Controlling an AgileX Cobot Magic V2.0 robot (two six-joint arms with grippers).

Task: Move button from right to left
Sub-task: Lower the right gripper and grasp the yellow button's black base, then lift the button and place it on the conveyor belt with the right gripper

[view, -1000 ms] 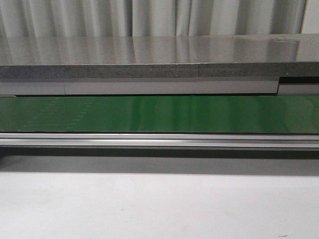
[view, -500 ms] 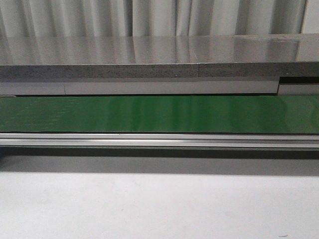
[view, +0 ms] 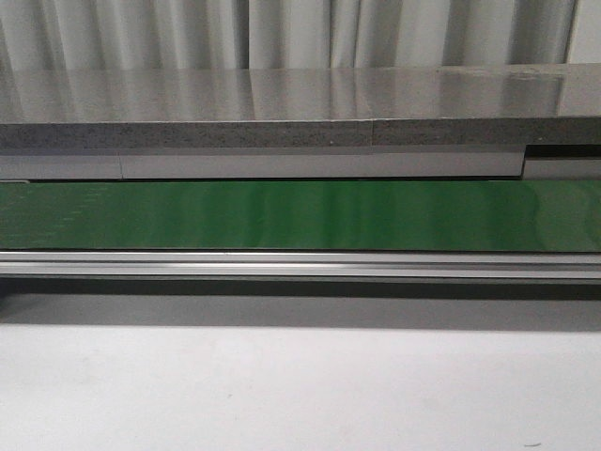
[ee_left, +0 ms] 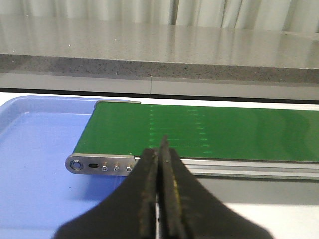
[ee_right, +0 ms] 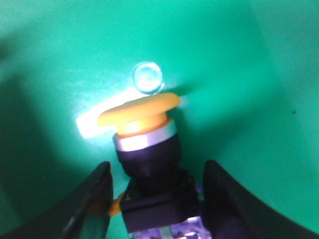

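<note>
Our right gripper [ee_right: 155,199] is sitting with its two dark fingers [ee_right: 92,199] spread wide, one on each side of the button [ee_right: 147,154], and we're not seeing either finger actually touching it, so we're calling it open around the thing rather than gripping. The button is lying on a bright green surface [ee_right: 60,59], tilted, with its yellow-orange cap [ee_right: 138,113] pointing away from the fingers, a silver ring just behind the cap and the dark blocky body sitting between the fingers. There's a glare spot on the green right by the cap. Our left gripper [ee_left: 160,199] is looking pinched shut, the fingertips pressed together with nothing between them. Past it we're seeing the end of the green belt [ee_left: 209,132] with its metal end piece [ee_left: 99,163], and a blue tray [ee_left: 35,164] sitting right beside that end. In the front view we're only getting the green belt [view: 300,214] running across, a grey shelf [view: 282,103] behind it and the white table [view: 300,395] in front; neither arm nor the button is showing up there.
</note>
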